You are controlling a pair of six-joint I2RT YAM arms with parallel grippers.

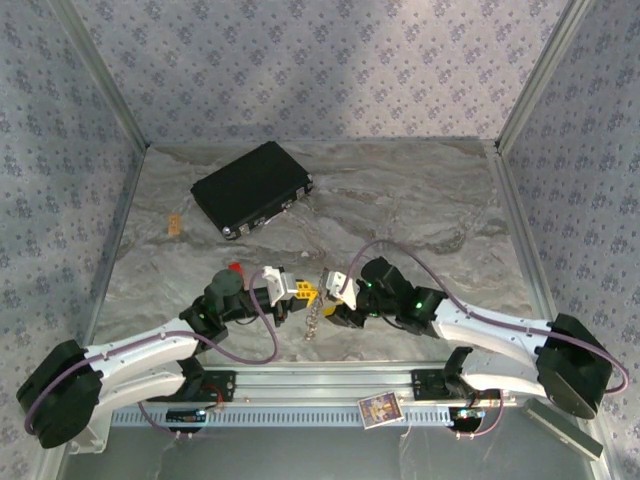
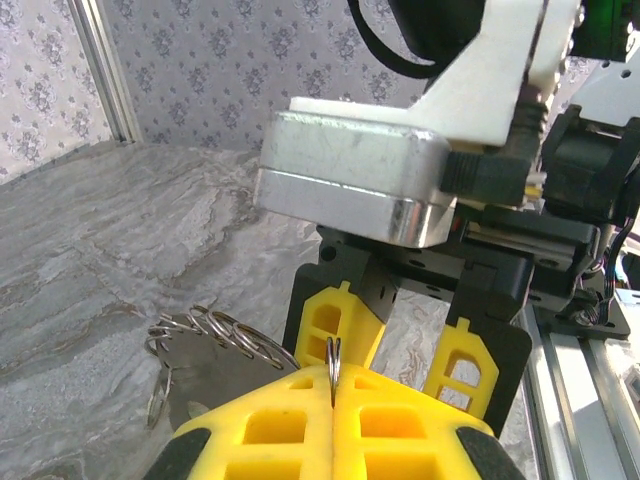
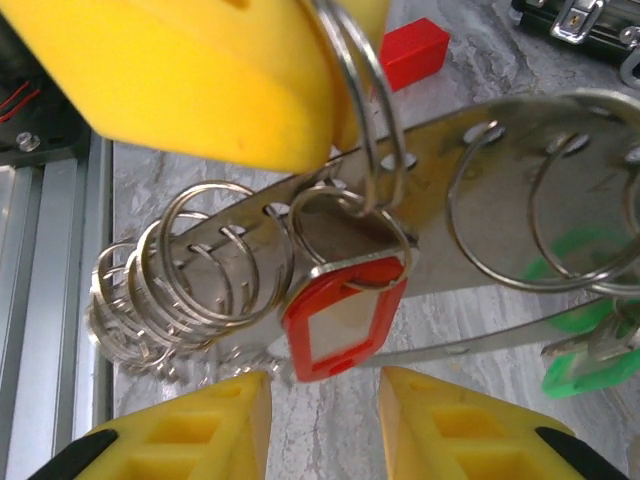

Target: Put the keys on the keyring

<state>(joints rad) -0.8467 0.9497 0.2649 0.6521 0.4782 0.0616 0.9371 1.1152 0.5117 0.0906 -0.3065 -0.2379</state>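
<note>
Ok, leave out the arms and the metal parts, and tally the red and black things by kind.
Red rectangular plastic block: 1
Red plastic key tag with clear window: 1
Flat black case with metal latches: 1
Total: 3

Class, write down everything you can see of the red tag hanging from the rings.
The red tag is a glossy plastic frame with rounded corners round a pale window. It hangs tilted from a small silver ring, which seems linked to the bigger split ring pinched in the shut left gripper. Behind it lies a holed metal strip; below it gapes the open right gripper.
</note>
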